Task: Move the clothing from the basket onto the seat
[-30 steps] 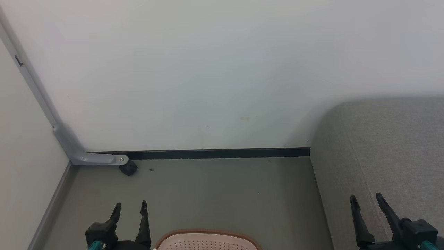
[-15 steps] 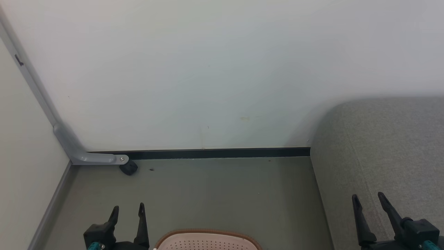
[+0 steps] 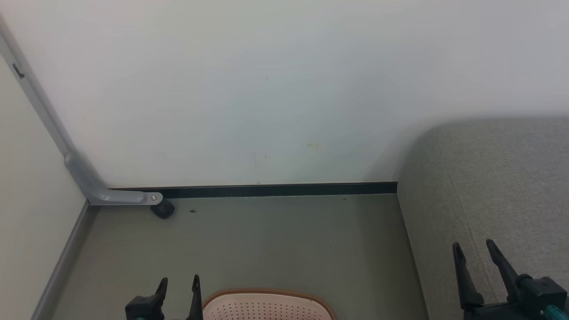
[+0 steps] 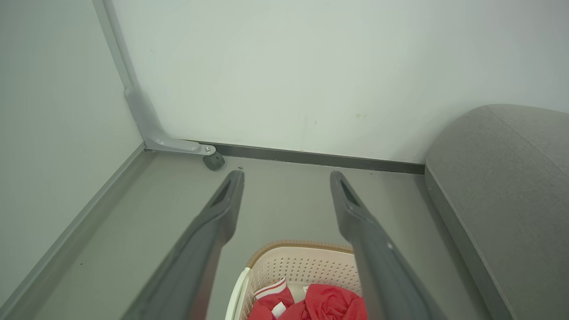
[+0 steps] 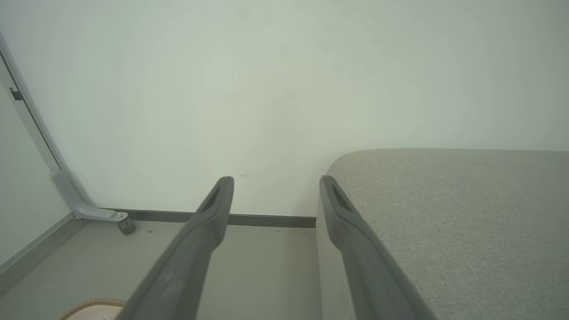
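- Clothing (image 4: 329, 304), bright red with white trim, lies inside the basket (image 3: 266, 306).
- Left gripper (image 3: 179, 279), fingers spread and empty, hovers just left of the basket's rim, above the clothing.
- Right gripper (image 3: 472, 244), fingers also spread and empty, hangs well right of the basket, over the grey seat (image 3: 498, 178).

Headcount: one basket, one seat, two grippers

One basket (image 3: 266, 306) and one seat (image 3: 489, 178). The clothing (image 4: 329, 304) in the basket is a red heap. Two bunched pieces can be made out in the left wrist view, and the full number cannot be told because the heap runs off the edge. Two grippers, the left gripper (image 3: 180, 284) and the right gripper (image 3: 473, 249), with two dark fingers (image 4: 213, 222) each, four in all. One grey bracket (image 3: 111, 195), one black caster (image 3: 162, 209), one dark skirting strip (image 3: 275, 190), two walls (image 3: 284, 89)
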Controlling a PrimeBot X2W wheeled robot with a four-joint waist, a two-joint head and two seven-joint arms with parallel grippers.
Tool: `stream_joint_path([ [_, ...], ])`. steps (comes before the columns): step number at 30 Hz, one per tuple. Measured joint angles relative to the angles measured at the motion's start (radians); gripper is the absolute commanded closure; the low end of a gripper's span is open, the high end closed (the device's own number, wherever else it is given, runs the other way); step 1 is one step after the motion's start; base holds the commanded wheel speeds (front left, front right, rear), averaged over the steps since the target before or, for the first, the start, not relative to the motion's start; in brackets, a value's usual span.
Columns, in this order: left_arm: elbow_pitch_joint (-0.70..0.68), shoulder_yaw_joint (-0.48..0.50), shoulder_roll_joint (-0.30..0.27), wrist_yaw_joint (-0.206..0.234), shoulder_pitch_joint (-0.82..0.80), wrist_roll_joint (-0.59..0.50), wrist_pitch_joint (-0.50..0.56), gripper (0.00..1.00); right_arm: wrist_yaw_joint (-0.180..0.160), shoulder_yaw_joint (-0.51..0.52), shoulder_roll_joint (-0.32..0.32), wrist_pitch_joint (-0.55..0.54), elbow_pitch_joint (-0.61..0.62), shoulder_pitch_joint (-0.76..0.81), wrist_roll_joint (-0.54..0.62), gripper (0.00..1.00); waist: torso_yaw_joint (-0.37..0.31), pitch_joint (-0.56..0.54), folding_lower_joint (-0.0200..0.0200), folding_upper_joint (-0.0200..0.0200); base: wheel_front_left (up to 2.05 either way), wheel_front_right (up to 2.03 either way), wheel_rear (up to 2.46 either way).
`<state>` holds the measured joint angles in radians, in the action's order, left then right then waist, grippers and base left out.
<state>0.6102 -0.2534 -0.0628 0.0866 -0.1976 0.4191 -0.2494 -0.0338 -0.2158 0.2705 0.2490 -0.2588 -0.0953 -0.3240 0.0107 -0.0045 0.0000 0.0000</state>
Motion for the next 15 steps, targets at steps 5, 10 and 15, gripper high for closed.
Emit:
stream_joint_path([
  [5, 0.038, -0.015, 0.004, -0.008, 0.0, 0.001, 0.0, 0.0, 0.0, 0.001, -0.004, 0.0, 0.022, -0.01, 0.009, 0.0, -0.007, 0.022, 0.0, 0.0, 0.0, 0.0, 0.0],
  [10, 0.074, -0.035, 0.009, -0.009, 0.0, 0.002, 0.0, 0.0, 0.005, 0.003, -0.011, 0.0, 0.063, -0.051, 0.015, 0.0, -0.019, 0.055, 0.0, 0.0001, 0.0, 0.0, 0.0],
  [15, 0.103, -0.063, 0.013, -0.017, -0.002, 0.002, 0.002, 0.0, 0.007, 0.005, -0.013, 0.0, 0.096, -0.079, 0.017, 0.0, -0.031, 0.088, 0.0, 0.0, 0.0, 0.0, 0.0],
])
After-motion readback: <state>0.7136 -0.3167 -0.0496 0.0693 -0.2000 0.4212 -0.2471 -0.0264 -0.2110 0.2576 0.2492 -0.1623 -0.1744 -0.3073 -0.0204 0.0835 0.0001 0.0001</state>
